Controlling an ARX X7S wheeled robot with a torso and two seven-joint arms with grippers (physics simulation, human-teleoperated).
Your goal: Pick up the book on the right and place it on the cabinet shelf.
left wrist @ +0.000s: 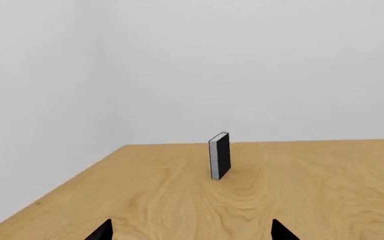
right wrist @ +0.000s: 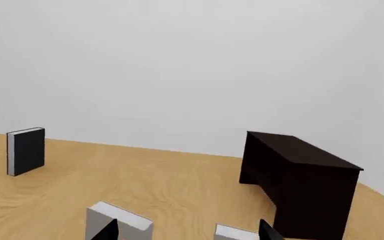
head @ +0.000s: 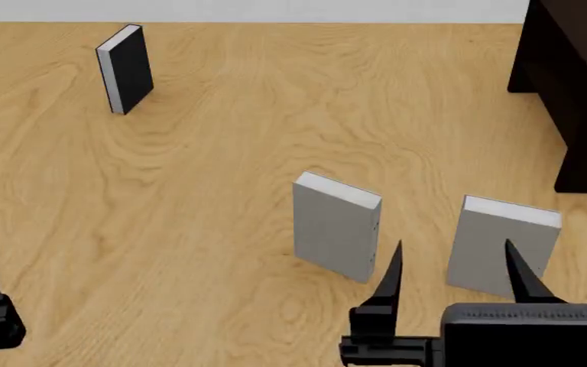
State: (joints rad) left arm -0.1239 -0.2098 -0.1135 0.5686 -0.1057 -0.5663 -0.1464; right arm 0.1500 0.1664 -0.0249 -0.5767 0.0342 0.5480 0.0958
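Grey book (head: 503, 248), the right one of two, stands upright on the wooden table (head: 222, 191), just right of its twin grey book (head: 335, 225) and near the dark cabinet (head: 574, 92) at far right. Our right gripper (head: 449, 264) hovers before it, prongs spread wide, empty. Our left gripper (left wrist: 190, 231) is likewise spread, facing the black book (left wrist: 219, 155) far left.

No readable text anywhere

You get no lettering, label, brand, number or sign in any of your three views: the covers of the two grey books, the right one (head: 501, 245) and its twin (head: 335, 226), are blank, and so are the black-covered book (head: 128, 68) and the dark cabinet (right wrist: 297, 180).
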